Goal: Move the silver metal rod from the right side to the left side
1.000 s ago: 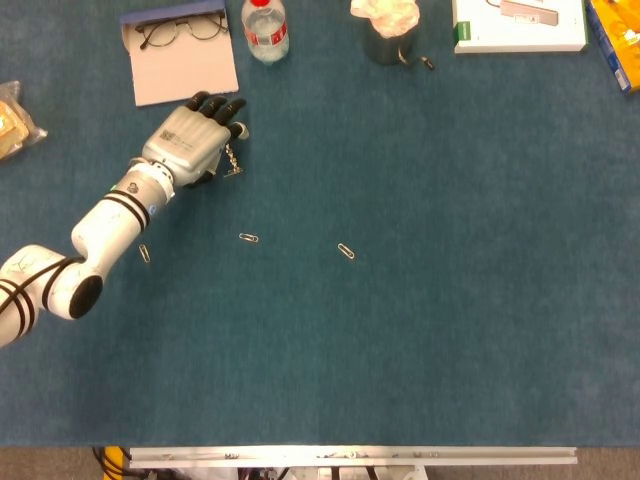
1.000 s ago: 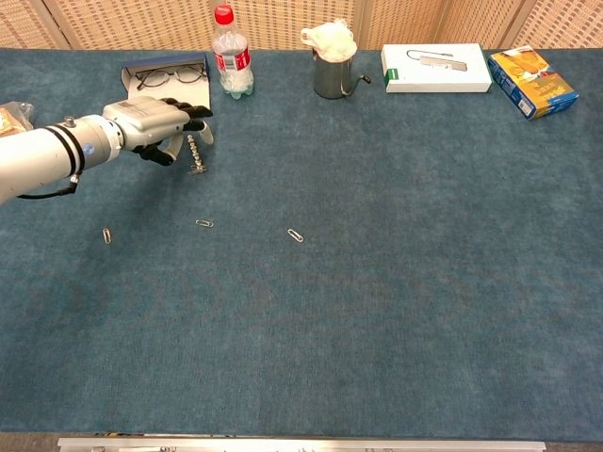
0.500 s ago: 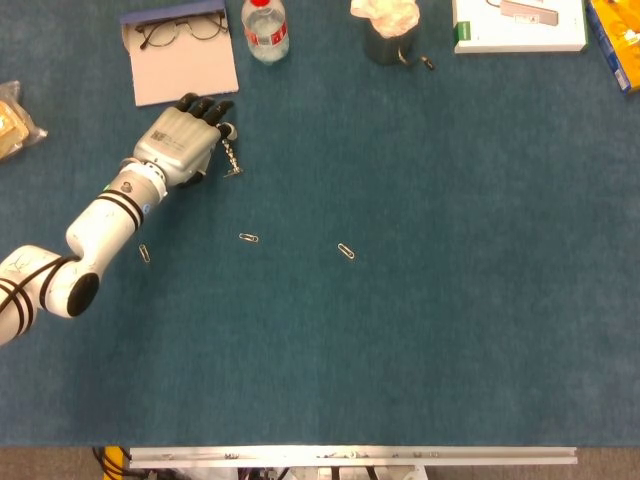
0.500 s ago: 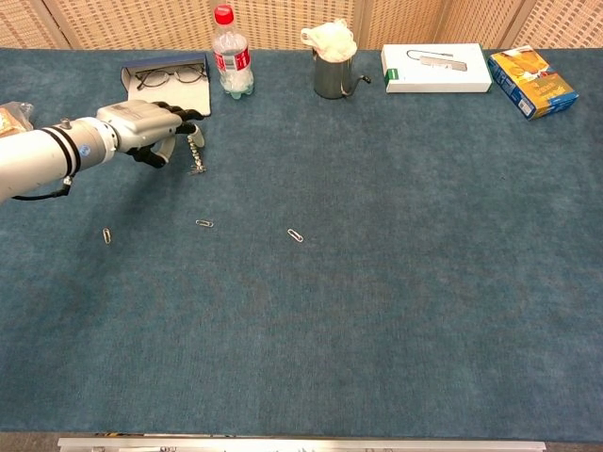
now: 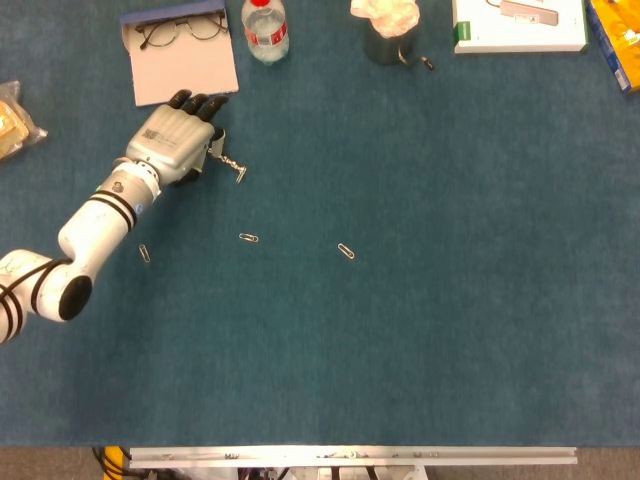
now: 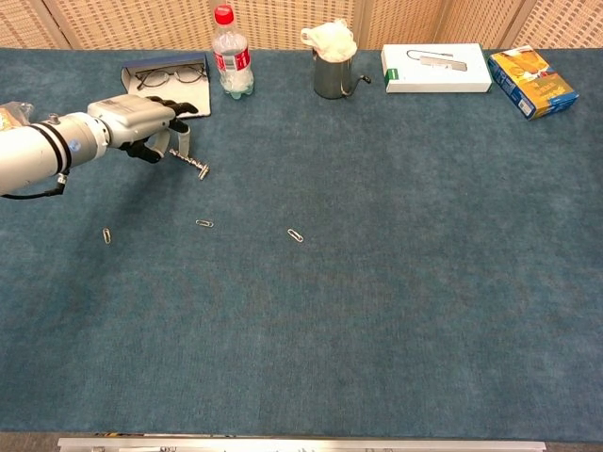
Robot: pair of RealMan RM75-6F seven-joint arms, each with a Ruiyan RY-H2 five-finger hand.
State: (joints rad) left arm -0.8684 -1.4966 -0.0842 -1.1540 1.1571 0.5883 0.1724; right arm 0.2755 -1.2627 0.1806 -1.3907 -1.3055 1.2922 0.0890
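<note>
Head view shows the left hand [image 5: 172, 147] at the far left of the table [image 5: 450, 300], just below a paper sheet [image 5: 185, 68] that carries a pair of glasses [image 5: 180, 30]. The rod [image 5: 230, 165] lies slanted on the cloth beside the hand, its upper end at the fingertips and its lower end pointing away to the right. Chest view shows the same left hand [image 6: 141, 122] with fingers curled downward toward the near end of the rod [image 6: 191, 164]. Whether the fingers pinch that end or only touch it cannot be told from either view. The right hand is not in view.

Handling judgement:
- The rod appears thin, rigid and light. It will not bend under grip.
- Its metal surface is probably slick. Its shaft looks uneven, perhaps threaded or beaded, which would aid grip; the detail is too small to confirm.
- Its low profile on the cloth leaves little room under it. Take hold near the middle, thumb against a finger across the shaft, to stop it pivoting.
- A grip at one end risks the free end swinging or dragging.

Three paper clips [image 5: 248, 238] lie nearby on the cloth. A bottle [image 5: 265, 28] stands further back.
</note>
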